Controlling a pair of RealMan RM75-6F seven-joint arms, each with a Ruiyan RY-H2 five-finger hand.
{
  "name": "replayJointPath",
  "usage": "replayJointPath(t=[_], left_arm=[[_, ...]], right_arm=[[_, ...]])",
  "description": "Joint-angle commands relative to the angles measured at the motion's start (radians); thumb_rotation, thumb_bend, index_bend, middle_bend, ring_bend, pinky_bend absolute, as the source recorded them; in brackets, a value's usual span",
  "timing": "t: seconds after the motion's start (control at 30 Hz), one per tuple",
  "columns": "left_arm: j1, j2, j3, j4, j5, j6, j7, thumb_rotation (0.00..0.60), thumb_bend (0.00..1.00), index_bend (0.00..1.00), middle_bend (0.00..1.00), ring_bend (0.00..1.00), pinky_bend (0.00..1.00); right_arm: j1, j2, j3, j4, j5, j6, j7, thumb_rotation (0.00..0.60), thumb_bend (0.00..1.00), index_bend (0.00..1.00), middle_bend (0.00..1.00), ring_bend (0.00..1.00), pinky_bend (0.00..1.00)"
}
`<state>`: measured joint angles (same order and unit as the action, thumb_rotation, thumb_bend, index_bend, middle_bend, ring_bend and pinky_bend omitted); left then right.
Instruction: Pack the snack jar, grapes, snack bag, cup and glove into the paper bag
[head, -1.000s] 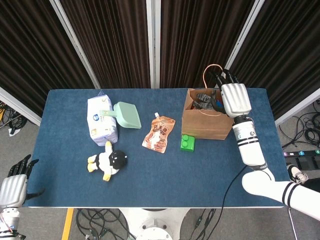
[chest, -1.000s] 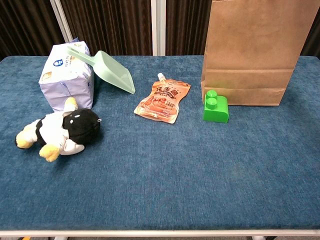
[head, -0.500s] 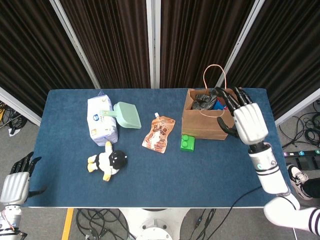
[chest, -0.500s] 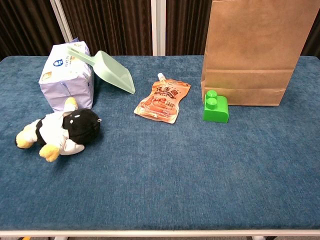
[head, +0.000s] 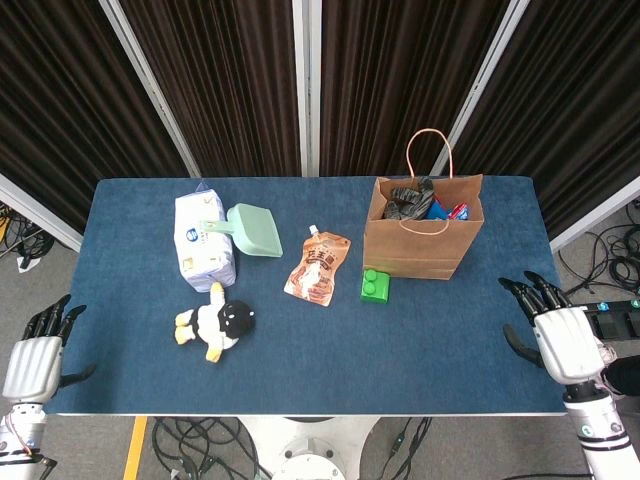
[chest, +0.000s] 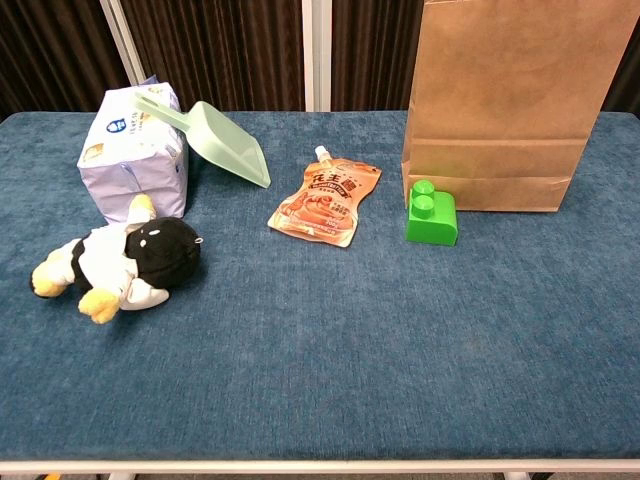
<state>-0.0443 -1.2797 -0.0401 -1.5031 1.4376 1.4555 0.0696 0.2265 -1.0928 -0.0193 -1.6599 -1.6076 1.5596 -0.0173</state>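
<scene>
- The paper bag (head: 412, 243) stands upright at the far right of the table (head: 300, 360). Through its open top, a dark glove (head: 406, 201) shows beside some red and blue packaging that cannot be identified.
- An orange spouted pouch (head: 318, 266), which may be the task's snack bag, lies flat near the middle of the table, just left of the paper bag; a green block (head: 375, 285) sits touching the bag's front.
- The jar, grapes and cup are not visible on the table; judging by that, most of the packing looks done.
- The right hand (head: 560, 335) hovers off the table's right edge, fingers spread and holding nothing; the left hand (head: 30, 355) sits off the left edge, likewise spread and empty.
- If the pouch counts, the next move calls for a flat pick at its edge, then a drop through the bag's mouth, clear of the handle (head: 428, 150).
- A wipes pack (head: 203, 240), a green scoop (head: 252, 229) and a plush toy (head: 214, 324) lie to the left.
</scene>
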Motion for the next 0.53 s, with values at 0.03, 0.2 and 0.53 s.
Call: replayJointPath(t=[0.03, 0.2, 0.53], left_arm=[[-0.001, -0.003, -0.003, -0.002, 0.003, 0.007, 0.004, 0.6, 0.12, 0.22, 0.14, 0.11, 0.13], [0.002, -0.015, -0.01, 0.012, 0.023, 0.045, 0.008, 0.6, 0.12, 0.22, 0.14, 0.11, 0.13], [0.015, -0.016, -0.007, 0.009, 0.037, 0.084, 0.044, 0.6, 0.12, 0.22, 0.14, 0.11, 0.13]], right_arm=[[-0.026, -0.017, -0.028, 0.024, 0.012, -0.025, 0.001, 0.6, 0.27, 0.03, 0.16, 0.02, 0.17], [-0.064, -0.054, -0.031, 0.061, 0.015, -0.003, 0.012, 0.6, 0.27, 0.0, 0.06, 0.0, 0.06], [-0.121, -0.107, -0.025, 0.12, 0.003, 0.047, 0.038, 0.6, 0.27, 0.0, 0.05, 0.0, 0.04]])
